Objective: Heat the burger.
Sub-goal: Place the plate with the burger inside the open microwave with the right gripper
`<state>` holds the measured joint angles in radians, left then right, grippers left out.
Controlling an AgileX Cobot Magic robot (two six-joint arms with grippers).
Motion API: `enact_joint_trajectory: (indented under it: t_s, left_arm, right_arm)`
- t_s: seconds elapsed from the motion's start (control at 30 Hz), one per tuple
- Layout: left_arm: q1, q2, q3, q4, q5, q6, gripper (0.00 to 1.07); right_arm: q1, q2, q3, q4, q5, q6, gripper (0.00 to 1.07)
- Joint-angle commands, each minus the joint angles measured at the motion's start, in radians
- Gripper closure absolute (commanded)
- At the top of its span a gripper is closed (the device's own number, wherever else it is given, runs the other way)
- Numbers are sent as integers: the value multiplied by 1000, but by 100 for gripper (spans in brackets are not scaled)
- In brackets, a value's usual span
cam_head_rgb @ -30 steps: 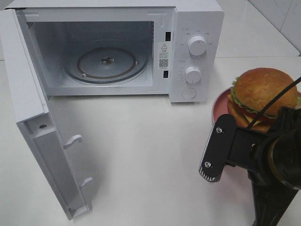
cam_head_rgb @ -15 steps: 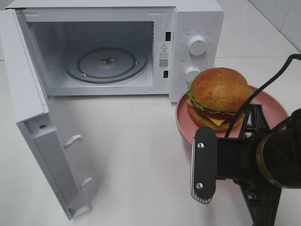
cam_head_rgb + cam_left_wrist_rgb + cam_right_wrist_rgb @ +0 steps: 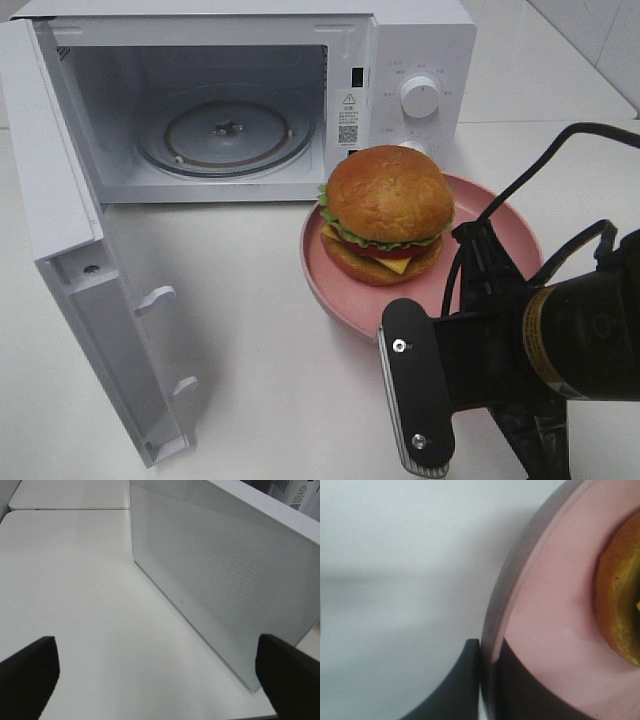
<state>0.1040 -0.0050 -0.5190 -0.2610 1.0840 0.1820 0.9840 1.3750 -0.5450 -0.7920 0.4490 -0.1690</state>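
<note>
The burger (image 3: pixel 385 210) with its golden bun, lettuce, tomato and cheese sits on a pink plate (image 3: pixel 335 290), just in front of the open microwave (image 3: pixel 420 50). My right gripper (image 3: pixel 478 245) is shut on the plate's right rim. In the right wrist view the gripper (image 3: pixel 487 680) pinches the rim of the plate (image 3: pixel 555 605), with the burger's edge (image 3: pixel 620 605) beyond it. My left gripper (image 3: pixel 160 680) is open and empty above the table, beside the outer face of the microwave door (image 3: pixel 225 570). It is out of the exterior view.
The microwave door (image 3: pixel 60 200) stands swung open at the left. The glass turntable (image 3: pixel 225 135) lies bare inside the cavity. Two knobs (image 3: pixel 419 96) are on the right-hand panel. The white table (image 3: pixel 250 330) stretches in front.
My right gripper has carried the plate with the burger leftward, from the right edge of the table to just in front of the microwave's control panel and cavity opening.
</note>
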Motion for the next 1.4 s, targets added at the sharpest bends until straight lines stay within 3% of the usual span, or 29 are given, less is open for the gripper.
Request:
enact_joint_trajectory:
  t_s: [0.03,0.4,0.47,0.73,0.8,0.9,1.4]
  left_arm:
    - [2,-17,3,-2,-13,0,7]
    - [2,-17,3,-2,-13,0,7]
    - [2,-17,3,-2,-13,0,7]
    - [2,-17,3,-2,-13,0,7]
    - [2,-17,3,-2,-13,0,7]
    - [2,-17,3,-2,-13,0,7]
    - [2,-17,3,-2,-13,0,7]
  right_arm:
    - [-36,-7,-2,20,-82,-144,107]
    - [-154,-7,-2,154,-149,-479,107]
    - [-211,-7,-2,274,-175,-681,107]
    - [-294,-7,-2,467,-185,-971,107]
    - [-334,-7,-2,620,-214,-1175,107]
    - [-362,-7,-4,707,-229,-1288,107]
    - [-375,1,-70,724,-212,-1335,107]
